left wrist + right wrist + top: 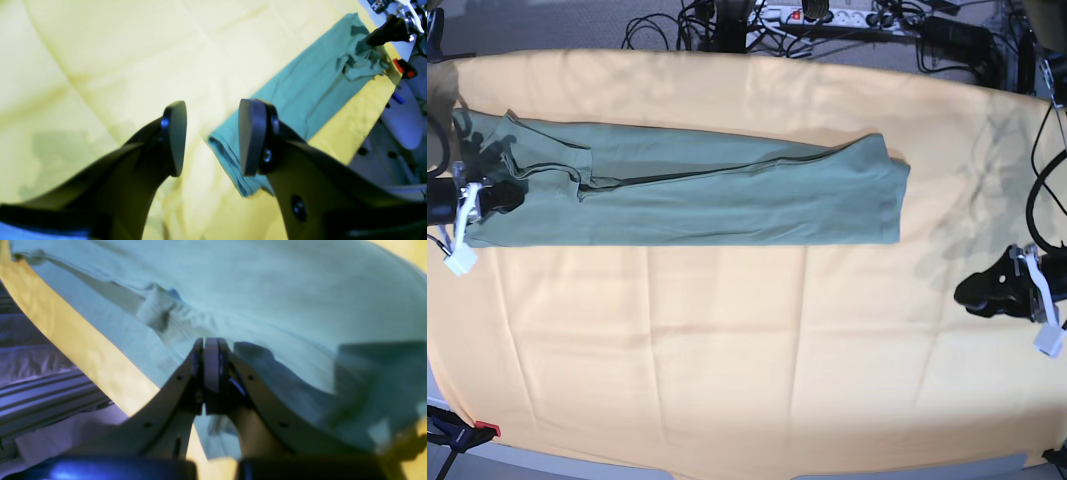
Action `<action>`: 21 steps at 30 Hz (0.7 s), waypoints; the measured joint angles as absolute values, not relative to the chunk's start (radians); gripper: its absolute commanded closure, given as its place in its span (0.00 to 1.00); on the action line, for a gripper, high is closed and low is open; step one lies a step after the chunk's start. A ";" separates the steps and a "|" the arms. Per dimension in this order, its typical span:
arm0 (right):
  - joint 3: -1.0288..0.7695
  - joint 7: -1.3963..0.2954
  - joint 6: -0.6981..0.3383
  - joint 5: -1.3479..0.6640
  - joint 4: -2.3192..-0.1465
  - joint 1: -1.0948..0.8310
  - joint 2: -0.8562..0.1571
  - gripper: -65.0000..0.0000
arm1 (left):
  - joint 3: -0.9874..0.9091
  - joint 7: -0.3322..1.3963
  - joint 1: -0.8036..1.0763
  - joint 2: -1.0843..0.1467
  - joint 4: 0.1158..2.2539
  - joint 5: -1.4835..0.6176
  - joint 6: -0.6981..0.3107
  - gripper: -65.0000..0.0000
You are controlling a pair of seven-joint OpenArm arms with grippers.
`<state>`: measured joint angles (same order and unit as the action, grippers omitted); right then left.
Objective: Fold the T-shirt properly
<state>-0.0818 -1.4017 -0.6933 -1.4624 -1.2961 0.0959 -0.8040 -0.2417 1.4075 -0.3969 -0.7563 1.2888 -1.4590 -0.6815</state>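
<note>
Left wrist view: left gripper (212, 138) hangs with jaws part open, nothing between them, above the yellow-orange cloth (116, 60). The near end of the T-shirt (310, 90) lies just beyond and beside one finger. The other arm's dark tip meets the shirt's bunched far end.

Right wrist view: right gripper (210, 365) has its pads pressed together at a ridge of sage-green fabric, apparently pinching a fold; how many layers are caught is hidden.

Base view: T-shirt (707, 185) lies as a long narrow band across the far half of the cloth, right gripper (502, 198) at its collar end, left gripper (972, 293) off the other end, well apart from the hem.

Judgement: before lifting, confirm the pinch holds all layers; bring the left claw onto the hem corner so both ends rise together and the band stays flat.
</note>
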 measured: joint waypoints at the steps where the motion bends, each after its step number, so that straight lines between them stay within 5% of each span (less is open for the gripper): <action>1: -0.082 -1.353 -0.694 -1.399 -1.297 0.093 -0.788 1.00 | -0.241 1.407 -0.386 -0.756 1.289 -1.454 -0.682 0.57; 5: -0.082 -1.221 -0.693 -1.141 -1.296 0.071 -0.750 1.00 | -0.242 1.398 -0.356 -0.759 1.289 -1.414 -0.670 0.57; 21: -0.100 -1.061 -0.696 -0.941 -1.309 -0.001 -0.675 1.00 | -0.241 1.321 -0.176 -0.724 1.288 -1.218 -0.557 0.57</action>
